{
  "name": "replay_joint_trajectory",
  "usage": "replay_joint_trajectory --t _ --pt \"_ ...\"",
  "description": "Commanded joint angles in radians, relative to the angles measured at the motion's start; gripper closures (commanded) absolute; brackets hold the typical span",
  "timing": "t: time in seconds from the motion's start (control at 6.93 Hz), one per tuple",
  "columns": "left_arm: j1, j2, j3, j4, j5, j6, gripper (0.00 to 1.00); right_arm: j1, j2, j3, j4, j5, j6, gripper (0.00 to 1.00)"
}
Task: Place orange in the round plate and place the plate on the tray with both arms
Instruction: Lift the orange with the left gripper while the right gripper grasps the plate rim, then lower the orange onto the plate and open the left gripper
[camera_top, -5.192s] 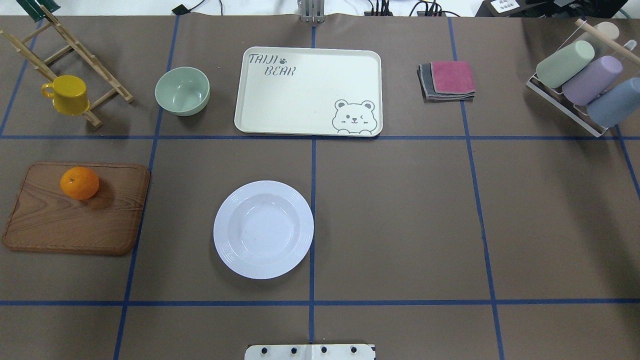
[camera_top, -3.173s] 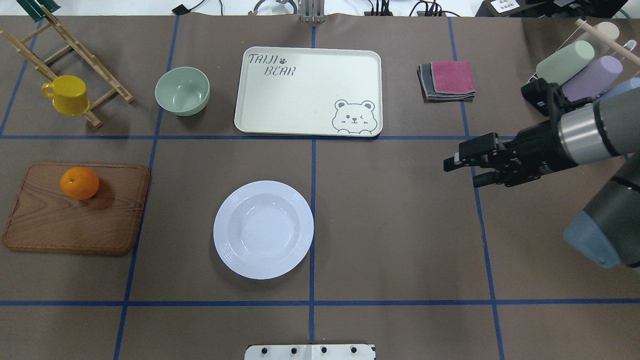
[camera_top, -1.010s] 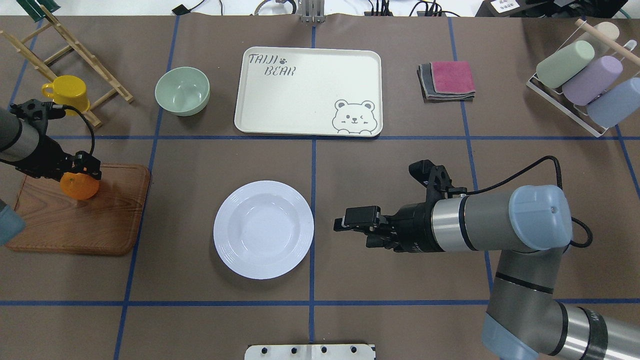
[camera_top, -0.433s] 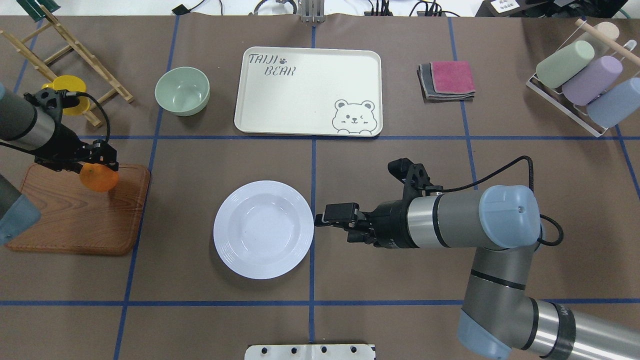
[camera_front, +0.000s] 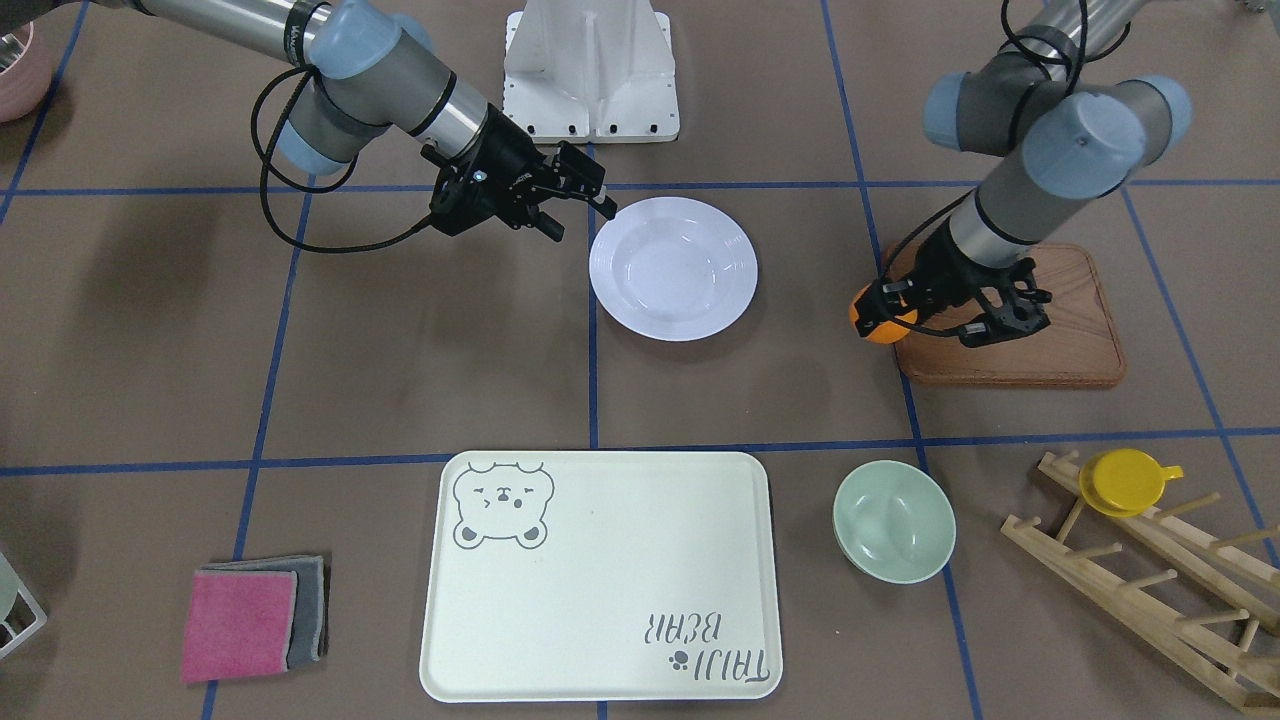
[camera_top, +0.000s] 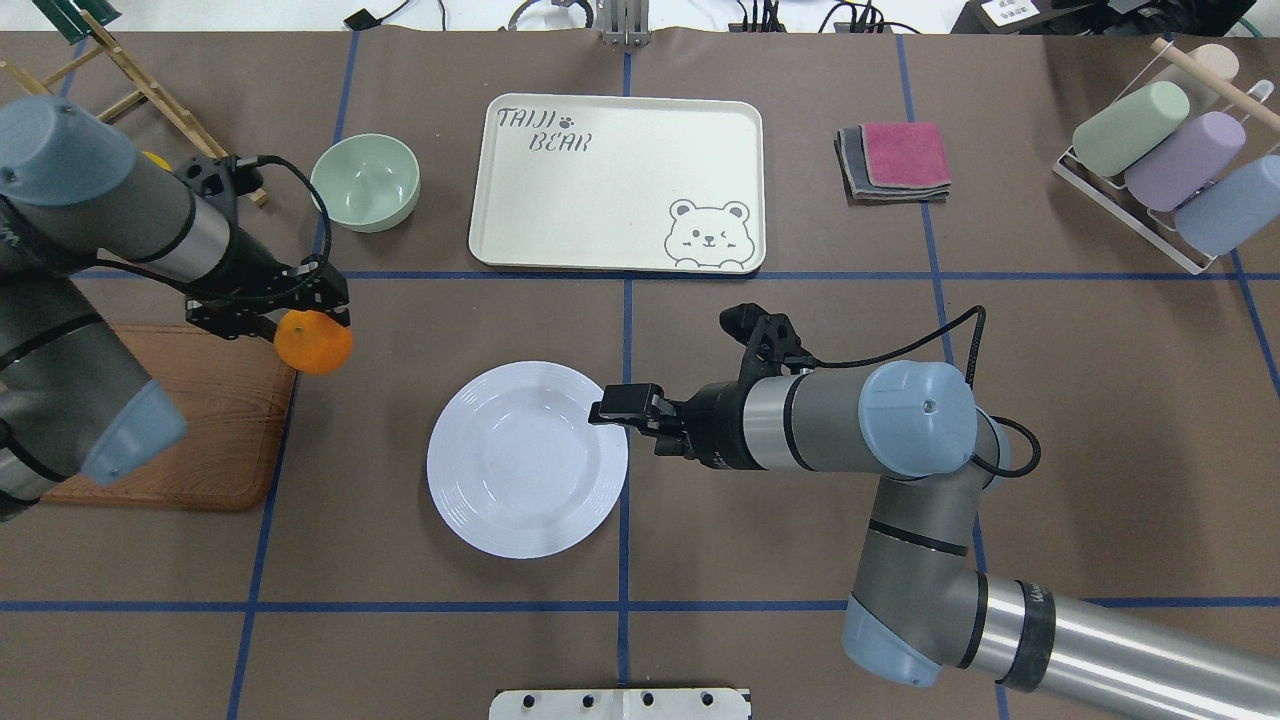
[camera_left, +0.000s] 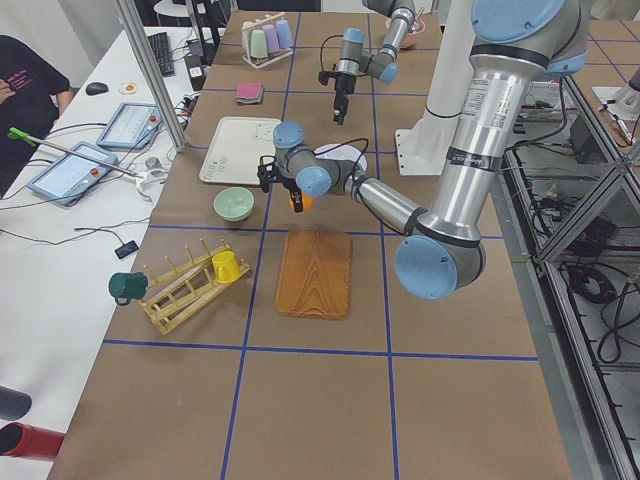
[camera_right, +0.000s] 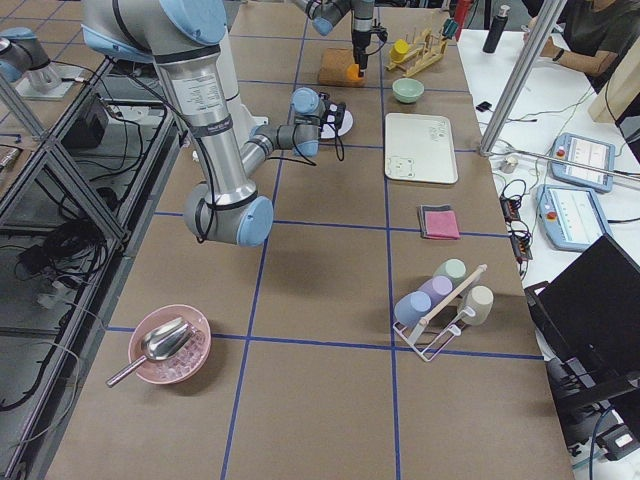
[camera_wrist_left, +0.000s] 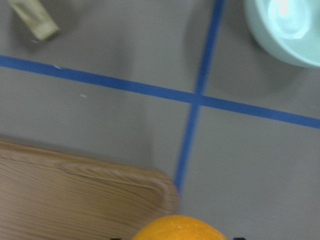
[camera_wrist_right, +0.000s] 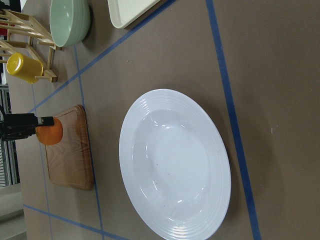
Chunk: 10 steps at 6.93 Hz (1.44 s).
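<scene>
Gripping the orange (camera_top: 314, 343) in the left hand (camera_top: 312, 314), with jaws stopped wide on its upper part, apparently up off the desk (camera_top: 800, 330), just past the corner of the wooden board (camera_top: 215, 440), on the robot's-left side of the round plate (camera_top: 527, 460) and well apart from it. Hovering with the right hand (camera_top: 628, 428) at the round plate's opposite rim, with jaws set apart, one fingertip (camera_top: 600, 412) over that rim, holding nothing. Judging by that: pick-up of the fruit achieved, carry towards the round plate in hand. Left to do: lowering the orange into the sunken centre and letting go, then taking the rim from both sides and moving the round plate, at present flat on the desk, onto the tray (camera_top: 615, 190), beyond the round plate on its side away from the robot.
</scene>
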Motion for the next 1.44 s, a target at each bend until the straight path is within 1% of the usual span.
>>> replay_joint_trajectory --t 0.0,0.14,0.29,0.43,0.58,0.72,0.87,1.01,1.15,1.3 --pt "0.126 -0.141 -0.059 0.188 0.116 -0.072 0.35 0.0 0.014 -0.045 0.0 -0.007 -0.019 0.01" --pt "0.157 -0.142 -0.067 0.191 0.124 -0.075 0.35 0.0 0.026 -0.082 -0.001 -0.012 -0.021 0.01" --pt "0.212 -0.151 -0.067 0.179 0.162 -0.137 0.35 -0.002 0.046 -0.124 0.0 -0.012 -0.036 0.01" --pt "0.242 -0.171 -0.06 0.175 0.177 -0.148 0.35 -0.003 0.055 -0.135 0.0 -0.012 -0.038 0.01" --pt "0.248 -0.172 -0.057 0.174 0.176 -0.15 0.33 -0.01 0.057 -0.137 0.0 -0.017 -0.038 0.01" --pt "0.26 -0.171 -0.055 0.171 0.176 -0.15 0.32 -0.029 0.074 -0.152 0.0 -0.05 -0.038 0.01" --pt "0.26 -0.171 -0.05 0.157 0.176 -0.151 0.32 -0.039 0.086 -0.171 0.028 -0.056 -0.038 0.01" --pt "0.262 -0.171 -0.038 0.142 0.176 -0.153 0.32 -0.042 0.086 -0.229 0.161 -0.067 -0.038 0.01" --pt "0.265 -0.171 -0.03 0.137 0.176 -0.153 0.31 -0.043 0.086 -0.275 0.251 -0.067 -0.038 0.01" --pt "0.265 -0.169 -0.017 0.111 0.176 -0.153 0.31 -0.046 0.086 -0.28 0.262 -0.069 -0.038 0.01"
